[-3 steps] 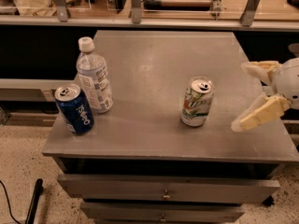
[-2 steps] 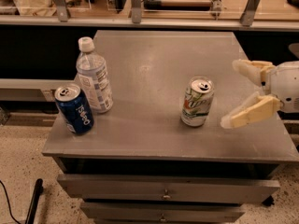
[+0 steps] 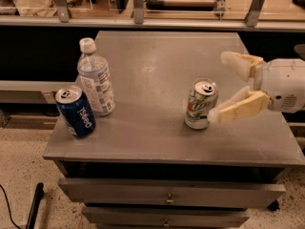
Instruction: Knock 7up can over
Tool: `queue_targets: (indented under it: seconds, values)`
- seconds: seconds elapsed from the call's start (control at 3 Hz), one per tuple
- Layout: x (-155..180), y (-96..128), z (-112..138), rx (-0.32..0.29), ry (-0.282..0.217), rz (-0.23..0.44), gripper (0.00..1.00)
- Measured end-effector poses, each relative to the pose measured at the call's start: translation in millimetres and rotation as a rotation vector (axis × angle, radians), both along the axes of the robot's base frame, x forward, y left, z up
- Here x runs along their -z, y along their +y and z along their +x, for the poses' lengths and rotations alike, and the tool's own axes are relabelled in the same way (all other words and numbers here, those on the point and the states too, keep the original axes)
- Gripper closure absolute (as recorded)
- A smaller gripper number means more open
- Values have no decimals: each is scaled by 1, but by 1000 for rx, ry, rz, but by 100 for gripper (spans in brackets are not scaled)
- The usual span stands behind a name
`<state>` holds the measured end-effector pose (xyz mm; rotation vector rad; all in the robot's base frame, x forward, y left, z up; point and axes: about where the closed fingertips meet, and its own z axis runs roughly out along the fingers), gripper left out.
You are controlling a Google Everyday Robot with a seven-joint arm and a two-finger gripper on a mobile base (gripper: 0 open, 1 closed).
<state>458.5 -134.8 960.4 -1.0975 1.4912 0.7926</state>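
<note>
Claw [image 3: 218, 87], spread wide, just right of upright 7up can [image 3: 200, 104], arm [image 3: 286, 85] cropped

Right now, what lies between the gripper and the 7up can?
Nothing: the camera view shows the open gripper with one fingertip directly beside the 7up can.

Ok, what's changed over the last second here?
The open gripper has moved in toward the 7up can; its lower finger now reaches the can's side. Nothing is grasped. The 7up can stays upright in place; the Pepsi can and water bottle have not moved.
</note>
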Motion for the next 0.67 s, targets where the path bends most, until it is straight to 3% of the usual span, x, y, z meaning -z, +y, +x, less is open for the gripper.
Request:
queue_targets:
  seconds: [0.33, 0.67]
  values:
    - [3, 4, -3, -41, 3, -3, 0]
    - [17, 7, -1, -85, -35, 38, 0]
